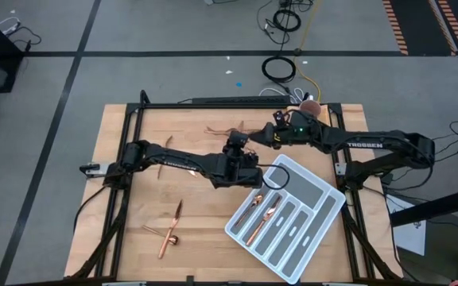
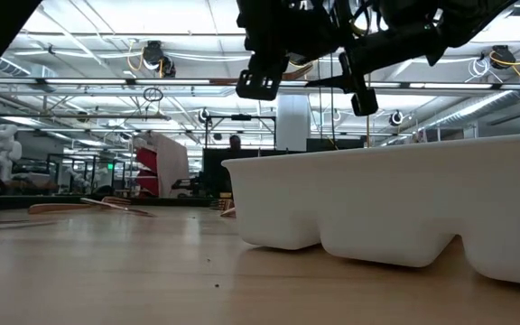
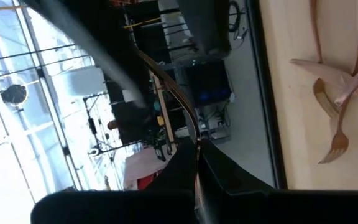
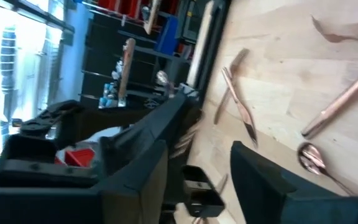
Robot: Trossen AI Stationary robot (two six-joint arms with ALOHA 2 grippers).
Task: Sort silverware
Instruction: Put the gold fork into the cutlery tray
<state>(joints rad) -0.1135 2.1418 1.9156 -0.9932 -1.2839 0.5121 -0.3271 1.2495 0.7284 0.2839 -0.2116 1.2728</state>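
Two arms: both reach in over the middle of the tabletop (image 1: 133, 135), the left from the left edge and the right from the right edge.
Left pincer (image 3: 196, 152): closed on a thin copper held piece (image 3: 166, 81), seen edge-on; whether it is a knife, fork or spoon I cannot tell.
Held piece, place: raised off the wood near the centre, just off the tray's corner nearest the centre.
Held piece, axis: it runs straight out ahead of the fingertips, in line with the pincer.
Right pincer (image 4: 204, 146): fingers partly open around the held piece, raised near the centre.
Tray (image 1: 324, 208): it lies skewed toward the front right corner, its long slots running diagonally from front left to back right.
Sorted pieces (image 1: 262, 214): a few copper items already lie in the slots on the tray's centre-facing side.
Back cluster (image 4: 241, 106): a knife, a spoon and other pieces lie crossed by the back edge, just beside the right pincer.
Front pieces (image 1: 169, 230): several lie crossed near the front edge, left of the tray, and the left arm is nearer.
Deciding relation: the tray lies toward the front right corner from the left pincer, so the piece's long axis probably has to match the diagonal slots before release.
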